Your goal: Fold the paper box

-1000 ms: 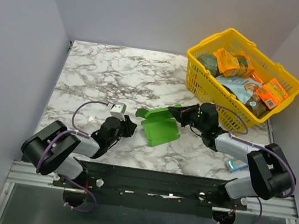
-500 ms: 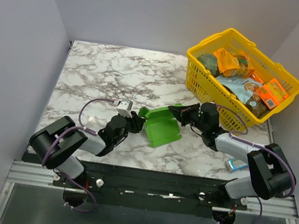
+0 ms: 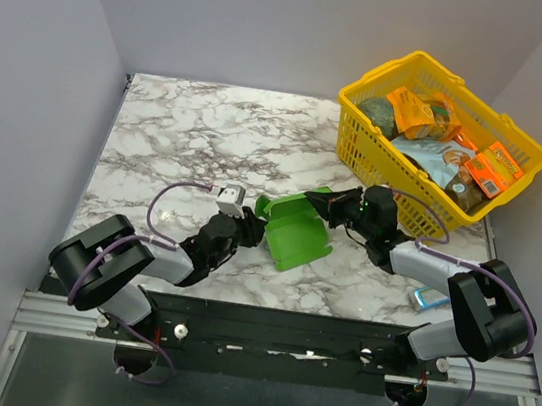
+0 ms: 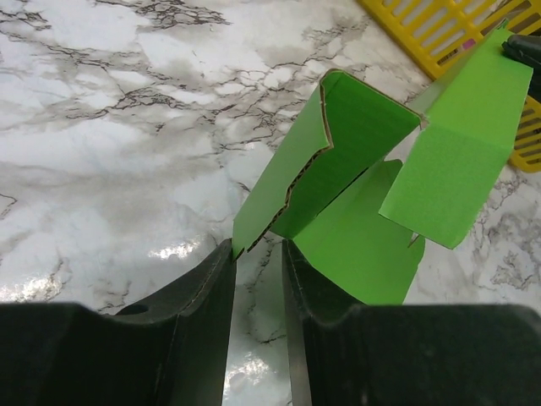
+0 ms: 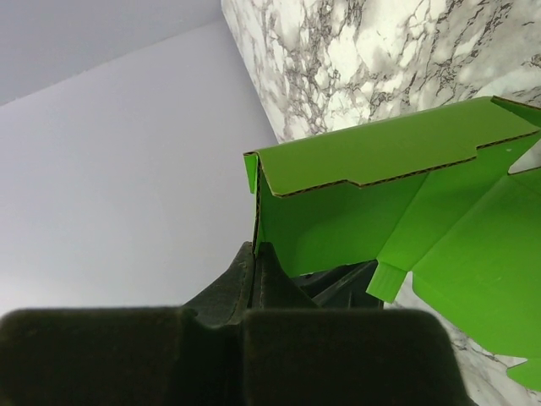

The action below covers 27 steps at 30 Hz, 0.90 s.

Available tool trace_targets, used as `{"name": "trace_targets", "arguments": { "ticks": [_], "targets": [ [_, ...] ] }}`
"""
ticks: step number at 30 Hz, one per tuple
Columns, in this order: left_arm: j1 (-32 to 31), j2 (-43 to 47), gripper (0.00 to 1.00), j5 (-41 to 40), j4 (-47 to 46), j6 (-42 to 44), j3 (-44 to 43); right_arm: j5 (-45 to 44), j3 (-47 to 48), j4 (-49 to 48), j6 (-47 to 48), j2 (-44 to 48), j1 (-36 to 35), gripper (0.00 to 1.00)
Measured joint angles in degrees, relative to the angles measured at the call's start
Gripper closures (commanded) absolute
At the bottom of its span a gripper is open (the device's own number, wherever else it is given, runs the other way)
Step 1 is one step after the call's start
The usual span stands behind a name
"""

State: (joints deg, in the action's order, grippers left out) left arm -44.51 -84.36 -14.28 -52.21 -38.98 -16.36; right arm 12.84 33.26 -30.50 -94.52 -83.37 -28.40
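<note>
Jaws of left gripper (image 4: 258,248) part open, a narrow gap between the two dark fingers. The bottom corner of a raised green flap sits right at the mouth and touches one fingertip's inner edge. It is not clamped and nothing is held.

Jaws of right gripper (image 5: 256,254) are pressed fully together, pinching the thin edge of an upright card panel at its corner.

Paper box (image 3: 293,228) is bright green and only half formed. Its base panel hangs tilted over the marble table (image 3: 190,131), and the side walls stand up with the brown corrugated cut edge showing. It hangs right of centre over the table, towards the near edge, between the two grippers. The left gripper is at its left flap and the right gripper at its far-right side. In the left wrist view, the panel on the right-gripper side is lifted and tilted off the table.

Yellow basket (image 3: 358,157) stands just beyond the box at the table's far right corner, apart from the card. It is full of orange packets and a pale pouch.

Blue-and-white pack (image 3: 429,300) lies on the table by the right arm, partly hidden by it and well apart from the box.

Both arms reach low over the table from the near edge.
</note>
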Motion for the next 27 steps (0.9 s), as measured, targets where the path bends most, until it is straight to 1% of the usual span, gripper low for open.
{"name": "trace_targets", "arguments": {
  "ticks": [5,10,13,27],
  "targets": [
    [-1.75,2.43,0.63,-2.25,3.02,-2.19,0.63,0.09,-0.02,0.00,-0.02,0.00,0.00,0.99],
    [-1.86,4.96,0.61,-4.39,6.95,-4.26,0.74,0.20,-0.15,-0.13,-0.37,0.00,0.00,1.00],
    [-1.86,5.33,0.61,-4.44,7.76,-4.70,0.74,0.33,-0.26,-0.28,-0.42,0.00,0.00,1.00],
    [-2.89,5.42,0.61,-4.07,2.40,-3.91,2.73,0.85,-0.26,-1.07,-0.46,-0.22,0.00,1.00]
  ]
}}
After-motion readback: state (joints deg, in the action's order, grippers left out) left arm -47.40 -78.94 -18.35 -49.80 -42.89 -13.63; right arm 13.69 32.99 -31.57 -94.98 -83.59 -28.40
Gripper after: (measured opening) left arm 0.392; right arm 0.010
